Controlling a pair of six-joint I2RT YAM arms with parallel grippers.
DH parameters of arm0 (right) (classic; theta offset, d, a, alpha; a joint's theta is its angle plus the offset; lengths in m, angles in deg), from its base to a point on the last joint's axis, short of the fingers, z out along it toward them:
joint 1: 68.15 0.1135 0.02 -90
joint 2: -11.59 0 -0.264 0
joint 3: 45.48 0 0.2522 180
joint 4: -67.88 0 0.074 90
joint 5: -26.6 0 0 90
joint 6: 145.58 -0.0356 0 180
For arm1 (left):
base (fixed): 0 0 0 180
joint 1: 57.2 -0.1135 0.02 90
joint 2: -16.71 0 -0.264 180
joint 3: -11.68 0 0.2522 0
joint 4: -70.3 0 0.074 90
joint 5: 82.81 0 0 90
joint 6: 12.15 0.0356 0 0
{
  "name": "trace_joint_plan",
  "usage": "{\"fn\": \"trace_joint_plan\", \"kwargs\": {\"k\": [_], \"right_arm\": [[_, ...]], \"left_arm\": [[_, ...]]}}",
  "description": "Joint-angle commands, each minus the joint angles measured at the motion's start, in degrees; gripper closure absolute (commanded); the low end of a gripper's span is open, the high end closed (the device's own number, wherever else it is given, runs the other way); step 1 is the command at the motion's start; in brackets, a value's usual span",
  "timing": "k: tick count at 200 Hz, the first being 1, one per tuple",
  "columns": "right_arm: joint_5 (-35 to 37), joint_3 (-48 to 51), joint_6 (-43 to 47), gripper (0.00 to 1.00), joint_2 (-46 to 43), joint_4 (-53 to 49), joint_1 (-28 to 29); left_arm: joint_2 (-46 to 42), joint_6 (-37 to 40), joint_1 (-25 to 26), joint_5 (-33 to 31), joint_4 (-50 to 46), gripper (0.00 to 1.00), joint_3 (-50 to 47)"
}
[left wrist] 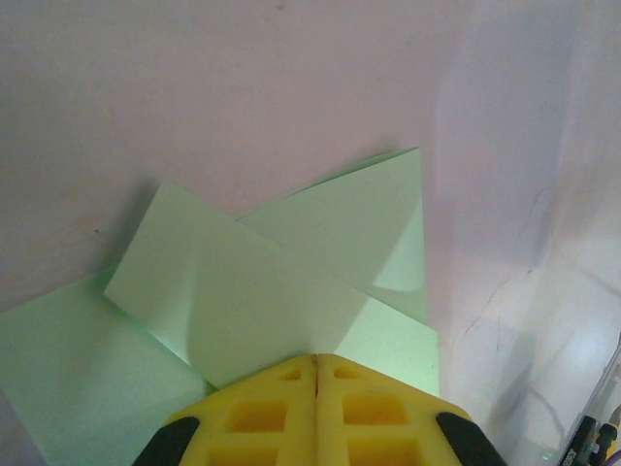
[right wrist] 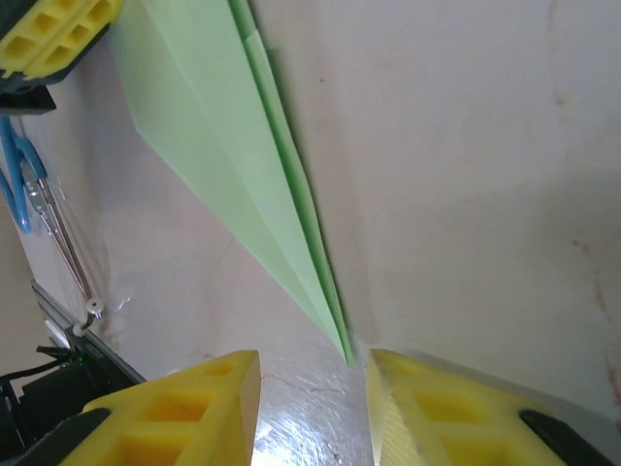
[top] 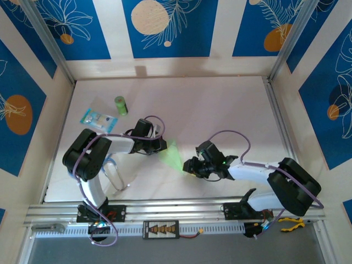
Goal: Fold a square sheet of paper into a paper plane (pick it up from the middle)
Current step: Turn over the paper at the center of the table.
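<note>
White tabletop (top: 220, 104) walled by blue floral panels (top: 168, 27); pale-green paper plane (top: 172, 155) lying at centre between two grippers.
Far left: clear blue-printed packet (top: 98, 117), small green cylinder (top: 120, 105) just beside it, both well apart from the plane. Left gripper (left wrist: 315, 359): fingers pressed together, pinching the plane's wide tail. Right gripper (right wrist: 312, 364): jaws apart, the plane's pointed nose at the mouth of the gap. Far right, at the near rail: yellow-handled pliers (top: 290, 223).
</note>
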Motion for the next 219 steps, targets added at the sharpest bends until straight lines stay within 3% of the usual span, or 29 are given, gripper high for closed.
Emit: {"fn": "trace_joint_plan", "kwargs": {"k": [1,90,219], "right_arm": [[-2.0,-1.3,-0.9,0.65,1.5,-1.5,-0.2],[-7.2,-1.9,-1.3,0.72,7.1,3.3,-0.3],[-6.3,-1.0,-1.9,0.71,7.3,6.5,-1.3]], "left_arm": [[-0.5,-0.8,-0.6,-2.9,-4.4,0.99,-1.8],[0.5,-2.6,-0.6,-2.4,-3.3,0.98,-1.9],[-0.5,-2.6,-1.1,-2.0,-3.6,0.98,-1.7]]}}
